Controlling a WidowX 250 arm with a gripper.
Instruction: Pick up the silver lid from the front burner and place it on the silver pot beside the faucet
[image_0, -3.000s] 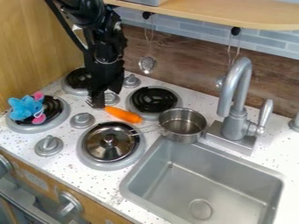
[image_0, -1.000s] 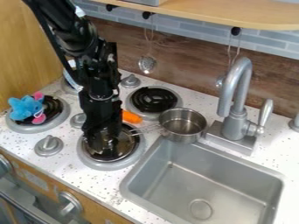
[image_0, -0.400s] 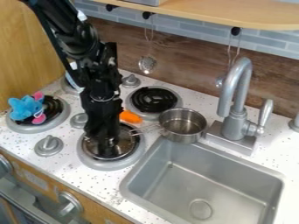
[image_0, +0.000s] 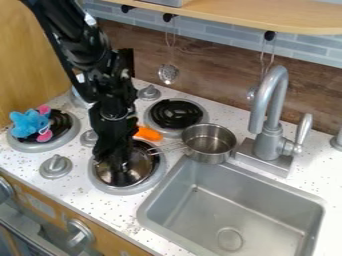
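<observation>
Hanging at the metal lid (image_0: 139, 171) on one burner (image_0: 121, 190): your hand (image_0: 112, 164); whether open or closed, you cannot tell. Just behind the lid: orange carrot (image_0: 148, 133). Near the sink (image_0: 207, 205): saucepan (image_0: 208, 154), handle toward the lid. On another burner (image_0: 33, 147): blue-and-pink toy (image_0: 29, 124).

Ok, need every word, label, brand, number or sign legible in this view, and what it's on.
No legible text anywhere.
Pale panel on the wooden front: possible marks, too small to read.
Lid, pot, faucet, sink: no text I can make out.
</observation>
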